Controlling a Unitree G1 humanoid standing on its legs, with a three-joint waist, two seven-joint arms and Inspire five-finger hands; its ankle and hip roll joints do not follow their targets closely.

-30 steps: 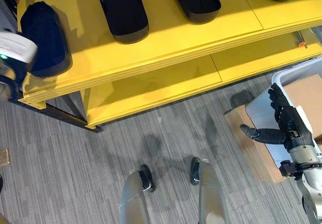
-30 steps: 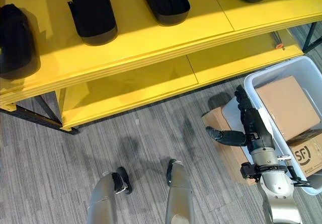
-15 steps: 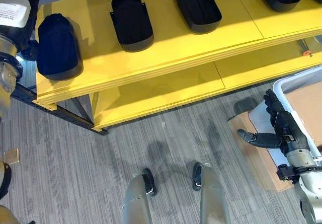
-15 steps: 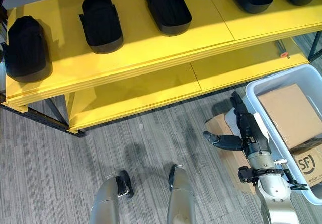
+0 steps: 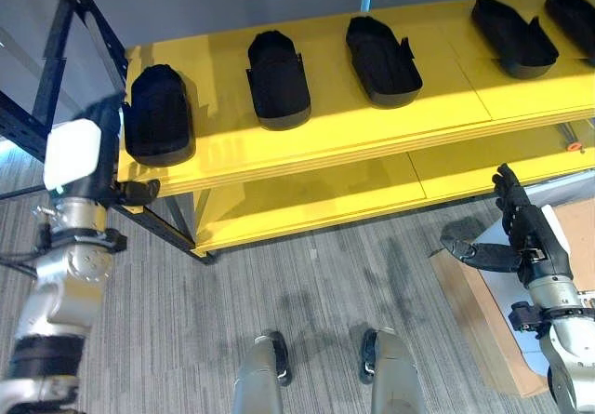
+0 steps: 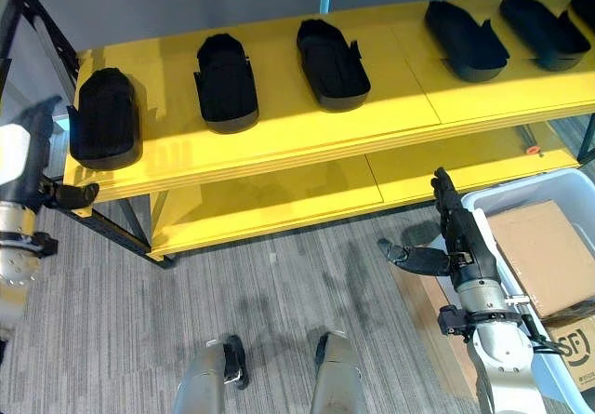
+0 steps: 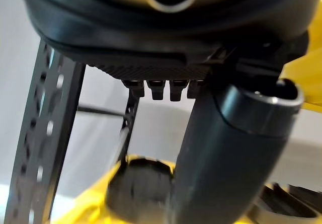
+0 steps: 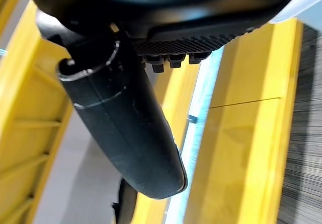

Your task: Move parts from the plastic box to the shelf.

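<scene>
Right hand (image 6: pixel 462 247) lower right, over grey striped carpet floor (image 6: pixel 279 302), fingers (image 6: pixel 444 202) straight and released, thumb sticking out sideways, holding nothing. Just beside it, on its right, the plastic box (image 6: pixel 483 197), pale grey, sits on a cardboard box with cardboard boxes (image 6: pixel 537 256) inside; parts in it can't be made out. That cardboard box stands on the floor under the plastic box.

Left hand (image 5: pixel 88 149) at left side, raised near the left end of the shelf, white cover on its back, thumb (image 5: pixel 139 191) poking toward the shelf edge. Fingers hidden behind the hand in the head views; the left wrist view shows only stubs at the palm edge plus the thumb, so can't tell if curled or straight. Nothing visibly in it.

Shelf (image 6: pixel 307 135) yellow, two levels, dark metal frame (image 5: pixel 93 33) at left. Lower level bare yellow boards, a small orange-tipped tool (image 6: pixel 532 148) at its right end. Upper level carries black parts in a row, spaced apart: leftmost part (image 6: pixel 105 121) just beside the left hand, second part (image 6: pixel 226 84), third part (image 6: pixel 332 53), fourth part (image 6: pixel 467 42), fifth part (image 6: pixel 539 33) toward the far right.
</scene>
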